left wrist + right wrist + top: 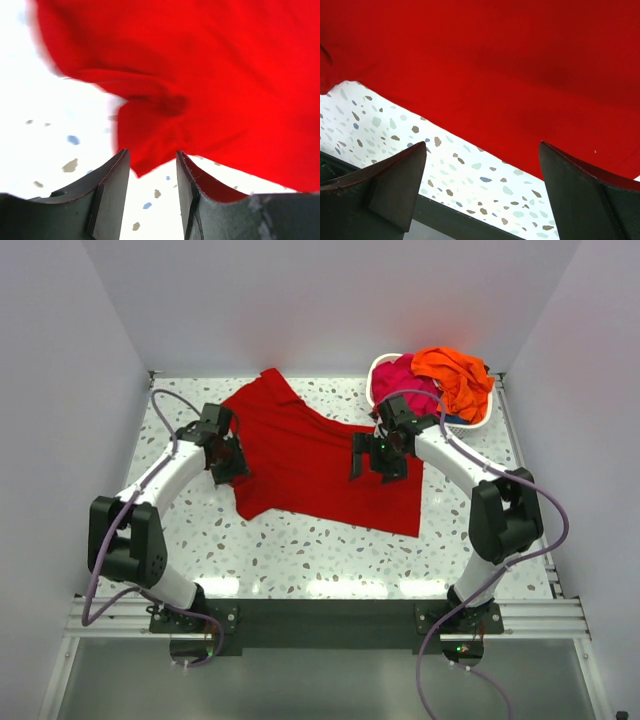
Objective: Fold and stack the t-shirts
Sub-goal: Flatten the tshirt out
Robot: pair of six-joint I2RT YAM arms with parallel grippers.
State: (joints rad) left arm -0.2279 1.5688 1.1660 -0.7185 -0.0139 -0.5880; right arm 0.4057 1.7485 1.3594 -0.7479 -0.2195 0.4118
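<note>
We see the deep red t-shirt spread flat on the speckled table between the arms. The left gripper is at its left edge, fingers parted (a cloth tip at the gap, not pinched). The right gripper hovers over its right part, fingers spread wide. The magenta-pink t-shirt and orange t-shirt are heaped in the white basket.

Tilted down and inward, the left end effector has jaws narrowly parted, the right end effector spread wide.
</note>
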